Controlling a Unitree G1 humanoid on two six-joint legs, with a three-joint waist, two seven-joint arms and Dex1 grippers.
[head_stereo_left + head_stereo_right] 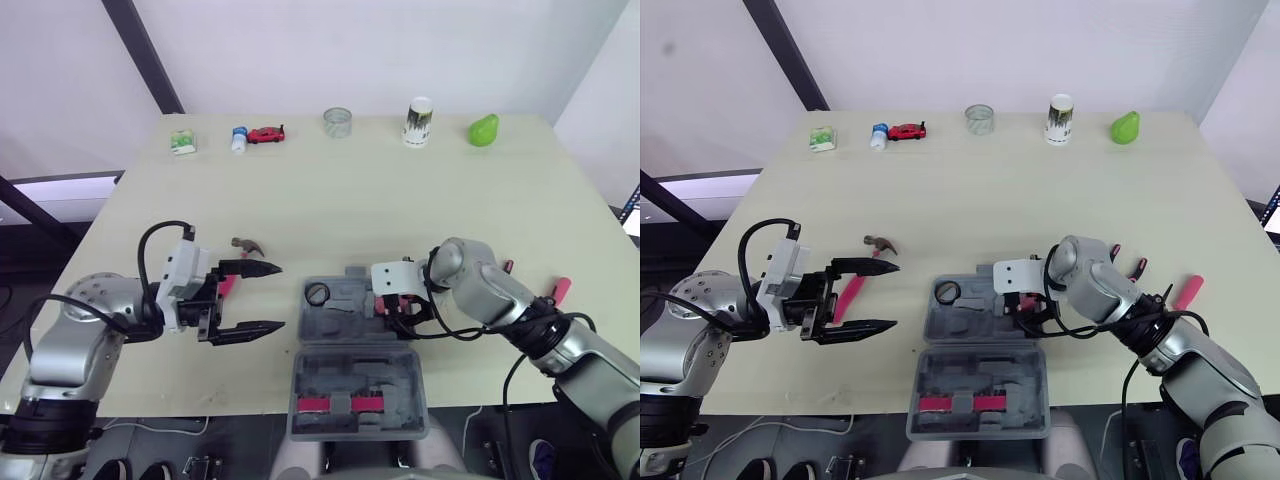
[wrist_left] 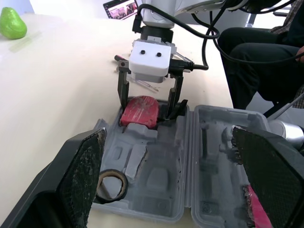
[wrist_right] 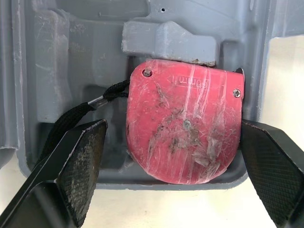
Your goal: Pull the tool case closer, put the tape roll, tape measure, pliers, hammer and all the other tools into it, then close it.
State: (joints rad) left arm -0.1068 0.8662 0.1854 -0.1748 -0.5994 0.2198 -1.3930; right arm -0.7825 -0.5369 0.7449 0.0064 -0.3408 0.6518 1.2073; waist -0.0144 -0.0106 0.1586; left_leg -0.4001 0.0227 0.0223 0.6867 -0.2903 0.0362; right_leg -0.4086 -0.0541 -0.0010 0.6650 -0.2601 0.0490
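Observation:
The grey tool case (image 1: 345,335) lies open near the table's front edge, its lid (image 1: 355,380) toward me. A black tape roll (image 1: 318,293) sits in the tray's left corner. The red tape measure (image 3: 185,128) rests in a pocket on the tray's right side. My right gripper (image 1: 400,308) stands open over it, one finger on each side and neither pressing it. My left gripper (image 1: 262,298) hangs open left of the case, well above the table. The hammer (image 1: 245,245) lies there with its pink handle under the gripper. Pink-handled pliers (image 1: 1137,268) and another pink-handled tool (image 1: 1187,291) lie right of the case.
Along the far edge stand a green-white box (image 1: 182,142), a small bottle (image 1: 239,139), a red toy car (image 1: 266,134), a clear jar (image 1: 338,122), a paper cup (image 1: 419,122) and a green pear (image 1: 483,130). A seated person (image 2: 266,57) is at the table's front edge, toward the right.

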